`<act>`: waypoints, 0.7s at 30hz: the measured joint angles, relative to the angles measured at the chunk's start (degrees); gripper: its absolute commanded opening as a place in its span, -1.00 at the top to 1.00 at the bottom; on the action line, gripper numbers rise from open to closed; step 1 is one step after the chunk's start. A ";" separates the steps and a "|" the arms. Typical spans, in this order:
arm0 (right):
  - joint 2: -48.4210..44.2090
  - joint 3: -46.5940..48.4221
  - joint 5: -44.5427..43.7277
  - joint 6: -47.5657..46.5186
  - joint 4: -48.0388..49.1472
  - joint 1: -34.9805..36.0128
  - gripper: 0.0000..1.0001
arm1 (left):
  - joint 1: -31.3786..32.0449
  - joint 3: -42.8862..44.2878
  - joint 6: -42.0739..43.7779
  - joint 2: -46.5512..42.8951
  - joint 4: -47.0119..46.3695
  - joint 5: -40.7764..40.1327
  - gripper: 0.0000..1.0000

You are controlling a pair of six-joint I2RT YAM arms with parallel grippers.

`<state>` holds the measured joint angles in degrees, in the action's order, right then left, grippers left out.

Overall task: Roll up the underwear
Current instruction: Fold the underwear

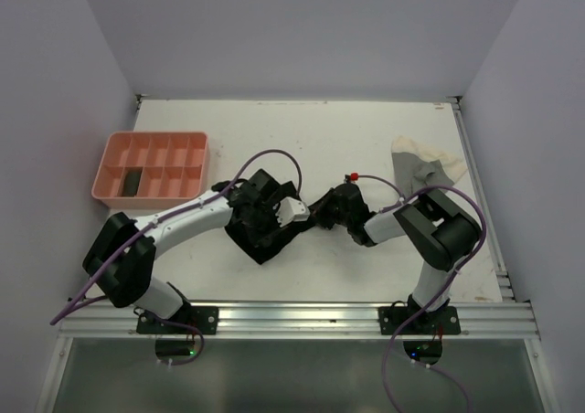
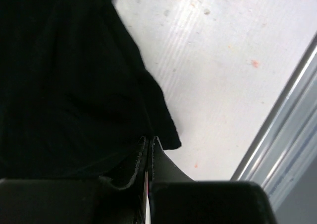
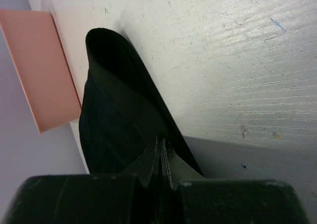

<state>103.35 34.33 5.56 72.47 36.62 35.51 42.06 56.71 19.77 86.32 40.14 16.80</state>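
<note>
Tray [image 1: 155, 136] at left, underwear [image 1: 260, 247] in the middle, second piece [image 1: 416, 166] right.

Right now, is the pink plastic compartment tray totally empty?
No, a small dark roll sits in one compartment of the pink plastic tray.

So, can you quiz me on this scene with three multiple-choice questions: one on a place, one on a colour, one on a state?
1. Where is the pink tray? A) far left B) far right C) between the arms
2. The gripped underwear is: A) cream B) black C) pink
3. The left gripper is: A) wide open B) shut on cloth C) shut on nothing
Answers: A, it sits far left; B, both wrist views show black fabric; B, its jaws pinch the cloth's edge.
</note>
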 measured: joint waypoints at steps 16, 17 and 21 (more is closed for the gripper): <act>-0.04 -0.07 -0.02 0.11 -0.24 -0.02 1.00 | 2.21 -2.58 2.21 8.98 0.87 3.72 0.67; -0.17 -0.07 -0.02 0.11 -0.48 -0.13 1.00 | 2.25 -2.58 2.29 8.98 0.87 3.82 0.66; -1.57 -0.28 0.04 -0.07 -2.80 -0.94 1.00 | 2.23 -2.58 2.80 8.98 1.09 4.28 0.45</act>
<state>101.78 34.04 5.61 72.40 33.82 34.57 44.29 54.13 22.57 95.31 41.23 21.08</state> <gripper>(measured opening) 0.009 0.201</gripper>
